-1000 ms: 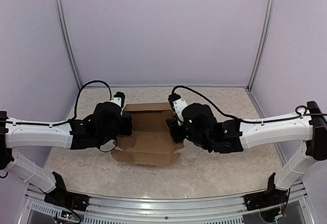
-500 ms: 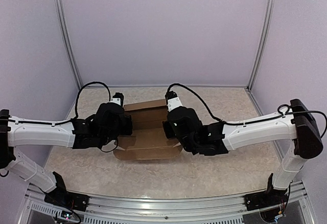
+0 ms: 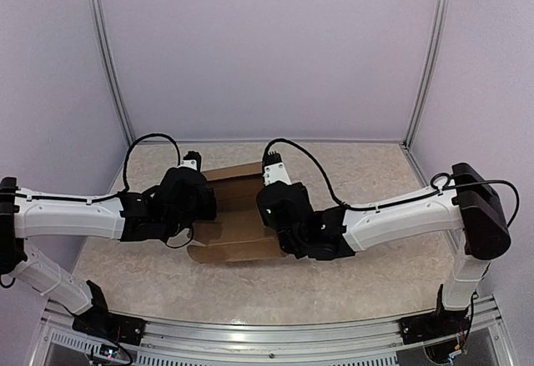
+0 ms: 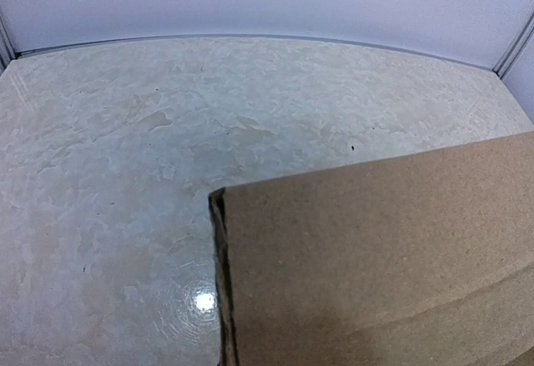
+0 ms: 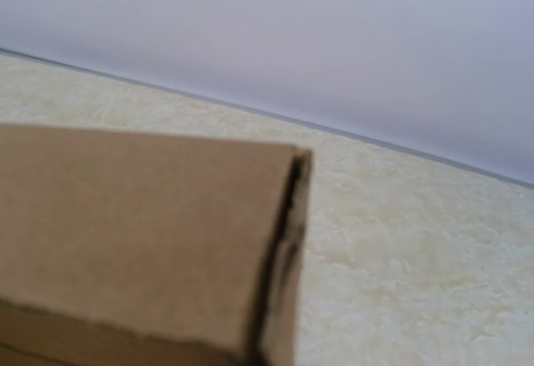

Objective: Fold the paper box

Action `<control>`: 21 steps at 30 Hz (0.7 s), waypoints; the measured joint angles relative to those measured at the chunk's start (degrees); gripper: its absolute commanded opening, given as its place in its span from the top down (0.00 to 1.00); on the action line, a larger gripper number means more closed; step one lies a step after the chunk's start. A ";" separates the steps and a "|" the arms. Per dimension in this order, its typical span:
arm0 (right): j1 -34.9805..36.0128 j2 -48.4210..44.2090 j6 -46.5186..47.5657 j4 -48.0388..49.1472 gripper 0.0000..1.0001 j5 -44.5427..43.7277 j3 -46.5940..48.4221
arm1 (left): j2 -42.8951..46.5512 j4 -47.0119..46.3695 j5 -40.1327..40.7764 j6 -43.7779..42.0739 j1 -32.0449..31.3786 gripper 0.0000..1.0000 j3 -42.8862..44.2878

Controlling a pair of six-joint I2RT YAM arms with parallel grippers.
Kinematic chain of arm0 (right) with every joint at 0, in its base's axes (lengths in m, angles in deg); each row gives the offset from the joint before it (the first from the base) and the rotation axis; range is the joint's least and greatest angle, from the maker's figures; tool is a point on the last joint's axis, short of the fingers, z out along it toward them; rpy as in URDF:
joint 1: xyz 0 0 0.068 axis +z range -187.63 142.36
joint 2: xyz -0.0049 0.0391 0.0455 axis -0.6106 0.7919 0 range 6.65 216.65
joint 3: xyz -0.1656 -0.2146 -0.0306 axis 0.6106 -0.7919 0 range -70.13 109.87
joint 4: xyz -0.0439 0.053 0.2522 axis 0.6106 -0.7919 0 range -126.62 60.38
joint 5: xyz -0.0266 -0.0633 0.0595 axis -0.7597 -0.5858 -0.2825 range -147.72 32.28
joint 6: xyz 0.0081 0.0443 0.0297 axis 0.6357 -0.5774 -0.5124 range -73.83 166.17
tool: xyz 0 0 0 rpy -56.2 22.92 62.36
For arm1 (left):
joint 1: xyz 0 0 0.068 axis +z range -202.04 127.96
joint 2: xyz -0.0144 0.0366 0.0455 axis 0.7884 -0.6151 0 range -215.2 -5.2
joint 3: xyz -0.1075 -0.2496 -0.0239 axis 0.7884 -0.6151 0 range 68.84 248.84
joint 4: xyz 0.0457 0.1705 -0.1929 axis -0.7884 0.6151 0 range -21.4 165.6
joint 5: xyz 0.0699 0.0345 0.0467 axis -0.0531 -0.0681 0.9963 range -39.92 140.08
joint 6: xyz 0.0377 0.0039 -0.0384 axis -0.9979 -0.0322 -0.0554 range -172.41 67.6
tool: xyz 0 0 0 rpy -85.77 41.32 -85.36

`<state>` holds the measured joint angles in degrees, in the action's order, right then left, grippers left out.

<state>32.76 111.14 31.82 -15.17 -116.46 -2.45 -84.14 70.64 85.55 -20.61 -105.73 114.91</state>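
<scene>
The brown paper box (image 3: 238, 220) lies partly folded on the table between my two arms, its far panel raised. My left gripper (image 3: 206, 203) is at the box's left side and my right gripper (image 3: 269, 208) is over its right part. Both wrist bodies hide the fingers from above. In the left wrist view a cardboard panel (image 4: 375, 258) fills the lower right, with its left edge showing and no fingers visible. In the right wrist view a blurred cardboard panel (image 5: 142, 233) fills the lower left, with its right edge showing and no fingers visible.
The box rests on a marbled beige table (image 3: 367, 274). Plain lilac walls with metal posts (image 3: 108, 57) close it in at the back and sides. A metal rail (image 3: 267, 333) with the arm bases runs along the near edge.
My right arm has swung left, further over the box's right side. The box's right front flap is now covered and the box looks narrower. My left arm has hardly moved.
</scene>
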 measured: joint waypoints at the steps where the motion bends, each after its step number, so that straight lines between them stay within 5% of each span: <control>1: 0.00 0.20 0.13 0.02 1.00 -0.35 0.39 | 0.00 0.17 -0.07 -0.07 0.00 0.85 0.17; 21: -0.76 1.44 0.55 -0.68 1.00 1.84 2.03 | 0.61 1.97 -2.84 -1.36 -1.46 0.37 0.31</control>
<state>31.99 112.58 32.36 -15.84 -114.62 -0.42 -83.52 72.61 82.71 -21.97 -107.19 115.21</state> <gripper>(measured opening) 0.022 0.580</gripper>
